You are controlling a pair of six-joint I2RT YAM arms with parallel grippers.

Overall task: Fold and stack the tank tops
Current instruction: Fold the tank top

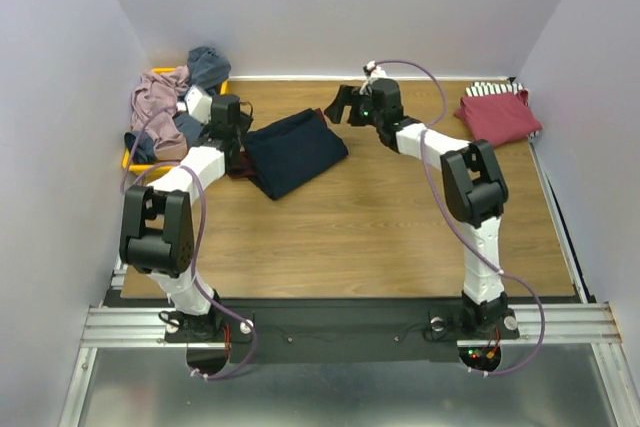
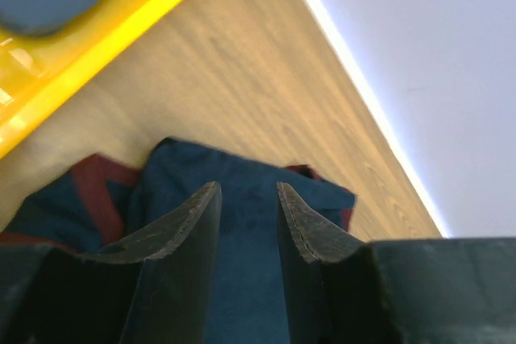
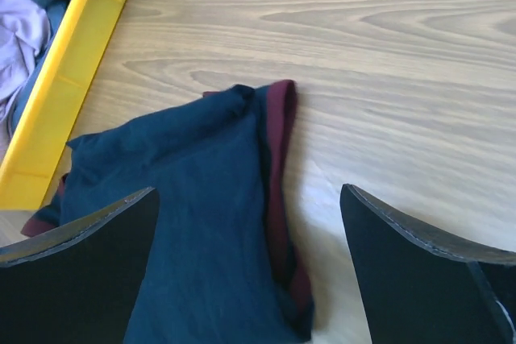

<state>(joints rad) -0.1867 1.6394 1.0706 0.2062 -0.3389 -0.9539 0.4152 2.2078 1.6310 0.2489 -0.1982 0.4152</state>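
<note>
The likeliest trouble is the left gripper (image 2: pixel 247 192) snagging the cloth if it comes down: its jaws are standing partly apart, holding nothing, though they are hanging well clear of the navy jersey's top layer for now. A caught layer would be dragging the fold open. The bundle is also lying loosely, with maroon trim peeking out along the edge nearest the right gripper (image 3: pixel 250 191), so any later carry toward the folded dark red top (image 1: pixel 497 115), well away on the right gripper's outer side, is risking the layers sliding apart. The right gripper is gaping fully wide and gripping nothing, hovering just beyond the jersey's edge, with the cloth lying below and ahead of its left finger. Directly under the left gripper the jersey is spreading forward, the yellow tray (image 2: pixel 97 46) sitting just beyond it.
</note>
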